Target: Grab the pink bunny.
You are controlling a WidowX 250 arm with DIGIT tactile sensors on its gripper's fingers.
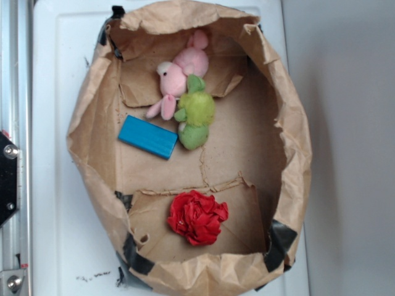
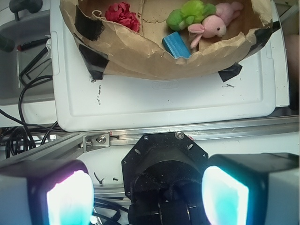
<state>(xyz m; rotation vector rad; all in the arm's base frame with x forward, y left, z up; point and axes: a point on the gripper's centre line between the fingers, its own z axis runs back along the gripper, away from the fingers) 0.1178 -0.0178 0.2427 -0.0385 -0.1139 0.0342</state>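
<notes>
Bunny lies far ahead and right of the spread gripper (1 green toy touching its side), inside the paper bag.

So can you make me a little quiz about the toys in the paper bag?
1. True or false: the pink bunny is touching the green plush toy.
2. Which thing lies nearest the bunny's feet? A) the red ruffled ball B) the blue block C) a black tape patch
3. Fill in: in the wrist view, the jaws of the gripper stand ____, with nothing between them.

Key: 1 true; 2 C; 3 open.
</notes>
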